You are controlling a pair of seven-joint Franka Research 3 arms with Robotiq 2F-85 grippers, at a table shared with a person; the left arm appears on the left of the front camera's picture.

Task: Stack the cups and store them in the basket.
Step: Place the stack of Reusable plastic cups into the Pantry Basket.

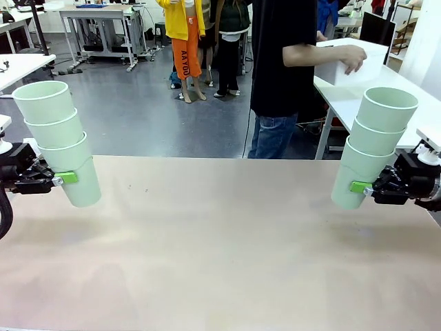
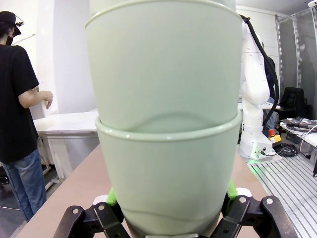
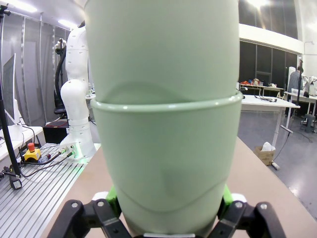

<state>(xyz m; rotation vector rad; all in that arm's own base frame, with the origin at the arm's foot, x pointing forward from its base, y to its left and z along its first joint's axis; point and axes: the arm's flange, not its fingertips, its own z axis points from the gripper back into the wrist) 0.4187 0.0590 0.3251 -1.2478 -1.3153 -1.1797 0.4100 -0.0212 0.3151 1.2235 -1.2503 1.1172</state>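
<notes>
Leaning outward: left cups (image 1: 58,138), right cups (image 1: 375,141), table (image 1: 220,241) between.

The left stack of cups (image 1: 58,138) is three pale mint-green tumblers, tapered with a stepped wider upper band, nested mouth-up. It hangs clear of the worktop (image 1: 220,241) at the left edge, rims leaning outward. The right stack of cups (image 1: 375,145) mirrors it at the right edge, also three deep. The white basket (image 1: 331,69) rests on a far white table (image 1: 337,96).
</notes>
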